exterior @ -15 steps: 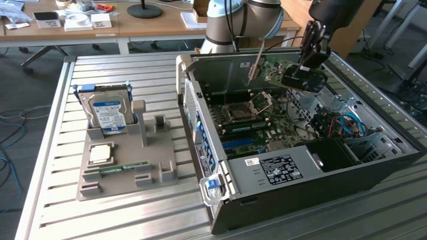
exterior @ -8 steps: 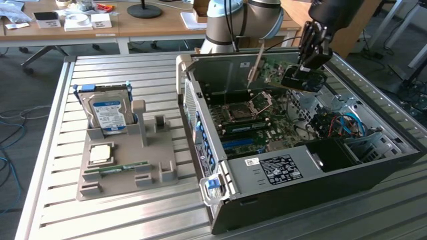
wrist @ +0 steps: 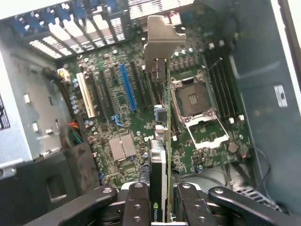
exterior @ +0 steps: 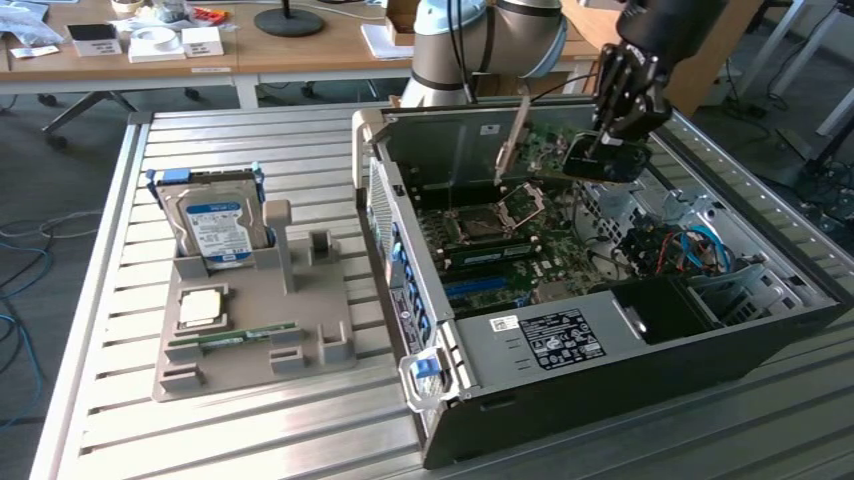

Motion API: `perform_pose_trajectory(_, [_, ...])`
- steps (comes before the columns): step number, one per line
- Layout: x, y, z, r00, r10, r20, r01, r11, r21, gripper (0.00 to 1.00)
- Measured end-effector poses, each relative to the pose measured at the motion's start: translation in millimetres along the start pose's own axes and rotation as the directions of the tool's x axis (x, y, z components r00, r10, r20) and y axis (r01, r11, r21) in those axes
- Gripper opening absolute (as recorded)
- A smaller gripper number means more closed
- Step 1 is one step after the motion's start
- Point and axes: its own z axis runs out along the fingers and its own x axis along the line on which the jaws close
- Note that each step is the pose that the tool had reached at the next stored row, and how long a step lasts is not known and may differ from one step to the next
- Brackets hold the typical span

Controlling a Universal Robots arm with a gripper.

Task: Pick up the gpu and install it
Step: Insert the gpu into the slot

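End effector (wrist: 164, 208) clamped on the gpu (wrist: 167, 122), card held edge-on above the motherboard (wrist: 123, 106), inside the open computer case (exterior: 601, 350), bracket toward the case's rear wall.

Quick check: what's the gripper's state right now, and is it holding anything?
Gripper: jaws closed on the gpu, held edge-on above the motherboard.

The gpu (wrist: 159, 162) is dark with silver metal, the motherboard (wrist: 141, 126) green, its long slot (wrist: 127, 87) blue.
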Motion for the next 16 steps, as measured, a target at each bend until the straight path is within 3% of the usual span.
perform_pose_trajectory(4, [0.0, 0.0, 1.1, 0.9974, -0.072, -0.0036, 0.072, 0.9974, -0.0016, 0.27])
perform_pose_trajectory(7, [0.1, -0.1, 1.9, 0.9919, -0.127, -0.0062, 0.127, 0.9919, -0.0030, 0.27])
perform_pose_trajectory(11, [0.1, -0.1, 2.6, 0.9802, -0.198, -0.0097, 0.198, 0.9803, -0.0052, 0.27])
perform_pose_trajectory(14, [0.1, -0.2, 3.1, 0.9680, -0.251, -0.0122, 0.251, 0.9681, -0.0068, 0.27])
perform_pose_trajectory(16, [0.0, 0.0, 3.1, 0.9640, -0.266, -0.0129, 0.266, 0.9641, -0.0074, 0.27])
